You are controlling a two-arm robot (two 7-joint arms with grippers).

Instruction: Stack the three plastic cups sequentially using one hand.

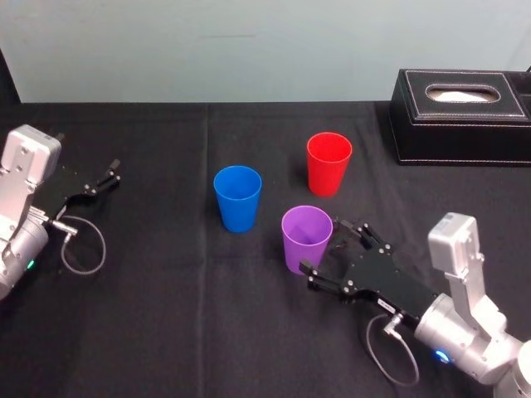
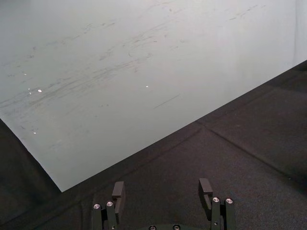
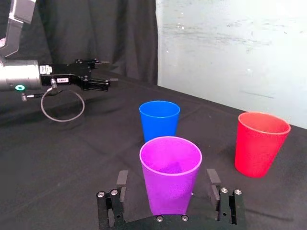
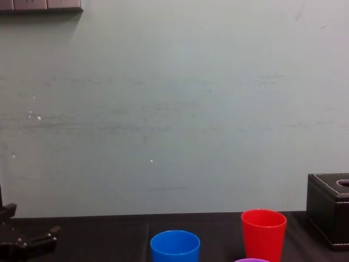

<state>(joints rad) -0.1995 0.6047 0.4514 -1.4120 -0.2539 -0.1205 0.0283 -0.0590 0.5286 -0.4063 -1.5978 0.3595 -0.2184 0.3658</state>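
**Purple cup bracketed, not yet gripped**

Nearest the robot, the right pincer [image 3: 167,178] lies low over the black tabletop [image 1: 166,315] with its fingers spread; one finger stands on each side of the purple cup [image 3: 170,172], and the right wrist view shows a gap on both sides, so no contact is recorded. The purple cup stands upright, mouth up, about midway along the tabletop; the blue cup [image 1: 238,197] stands upright just beyond it, toward the robot's left; the red cup [image 1: 328,163] stands upright farther back, toward the right; all three are apart from one another. A black box [image 1: 460,116] sits at the far right corner. The left pincer [image 1: 112,172] is parked at the left edge, fingers spread, holding nothing.

Assessment: the cups look light, thin-walled and smooth, so likely to slip or flex; the taper favours a moderate squeeze across the mid-wall, below the rim. No stacking is done; the purple cup appears to be the first pick.
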